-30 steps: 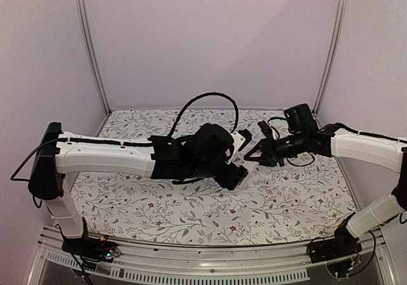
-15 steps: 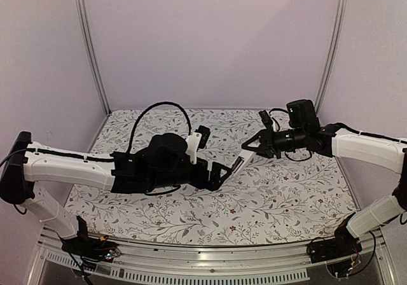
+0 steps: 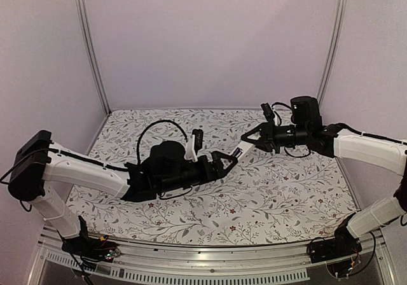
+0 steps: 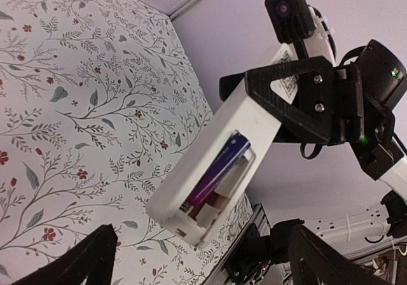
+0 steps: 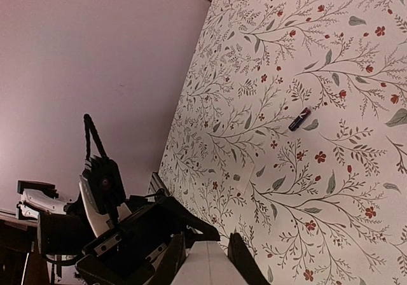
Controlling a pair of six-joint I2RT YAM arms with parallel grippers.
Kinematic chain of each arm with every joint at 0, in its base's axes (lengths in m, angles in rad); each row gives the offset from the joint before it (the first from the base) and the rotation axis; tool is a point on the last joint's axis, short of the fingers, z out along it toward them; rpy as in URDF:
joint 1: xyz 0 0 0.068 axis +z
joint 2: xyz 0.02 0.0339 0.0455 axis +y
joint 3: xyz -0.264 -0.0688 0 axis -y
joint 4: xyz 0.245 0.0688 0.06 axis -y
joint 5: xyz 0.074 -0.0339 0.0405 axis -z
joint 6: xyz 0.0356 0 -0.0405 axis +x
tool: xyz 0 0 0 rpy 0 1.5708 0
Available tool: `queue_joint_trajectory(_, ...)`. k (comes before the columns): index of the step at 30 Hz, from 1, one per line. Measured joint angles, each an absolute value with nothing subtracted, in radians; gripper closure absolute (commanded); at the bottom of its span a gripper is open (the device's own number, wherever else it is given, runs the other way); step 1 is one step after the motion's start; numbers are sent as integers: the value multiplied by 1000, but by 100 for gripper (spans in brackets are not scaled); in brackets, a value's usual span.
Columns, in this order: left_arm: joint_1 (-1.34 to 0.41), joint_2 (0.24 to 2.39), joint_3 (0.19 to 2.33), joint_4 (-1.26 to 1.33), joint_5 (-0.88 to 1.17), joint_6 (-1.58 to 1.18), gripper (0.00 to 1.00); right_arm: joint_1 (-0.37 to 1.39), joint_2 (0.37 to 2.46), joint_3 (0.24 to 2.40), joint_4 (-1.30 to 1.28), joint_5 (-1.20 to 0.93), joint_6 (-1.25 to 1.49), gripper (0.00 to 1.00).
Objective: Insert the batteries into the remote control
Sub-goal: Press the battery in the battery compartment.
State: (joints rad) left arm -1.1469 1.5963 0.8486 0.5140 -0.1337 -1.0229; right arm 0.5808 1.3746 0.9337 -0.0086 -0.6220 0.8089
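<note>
- Remote control, a slim white rectangular plastic bar (image 3: 243, 149), is off the floral-patterned worktop (image 3: 286, 196), in the air at mid-scene, slightly right of centre.
- Right hand (image 3: 252, 141) is clamped on the right, far end of the remote control. Its black triangular fingers (image 4: 299, 100) press on both sides of the bar.
- The remote control tilts, with its free end pointing left and near, toward the left hand (image 3: 226, 159).
- In the left wrist view the open bay (image 4: 216, 183) faces the camera, near the bar's free end.
- One small dark cylindrical battery with a purple-blue sheen (image 4: 219, 167) lies along one side of the bay, lengthwise to the bar. The slot beside it shows bare white plastic and a metal contact.
- The left hand is spread wide and grips nothing, its two black fingertips (image 4: 95, 259) at the bottom corners of its own view. It sits just short of the remote's free end, not touching it.
- A second battery, a small dark cylinder with a reddish end (image 5: 299, 119), lies flat on the worktop in the right wrist view, well apart from both hands. It cannot be made out in the top view.
- In the right wrist view the white bar shows between the right hand's fingers at the bottom edge, with the left arm's black and white wrist (image 5: 102, 196) beyond it.
</note>
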Motion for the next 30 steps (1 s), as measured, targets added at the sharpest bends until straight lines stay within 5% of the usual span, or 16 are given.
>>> queue_joint_trajectory(17,-1144,1676,880,627,-166,-1187,21,583,1361,907,2,-593,807,100)
queue_joint_trajectory(30,-1140,1729,910,662,-169,-1258,18,595,1349,904,0,-570,792,100)
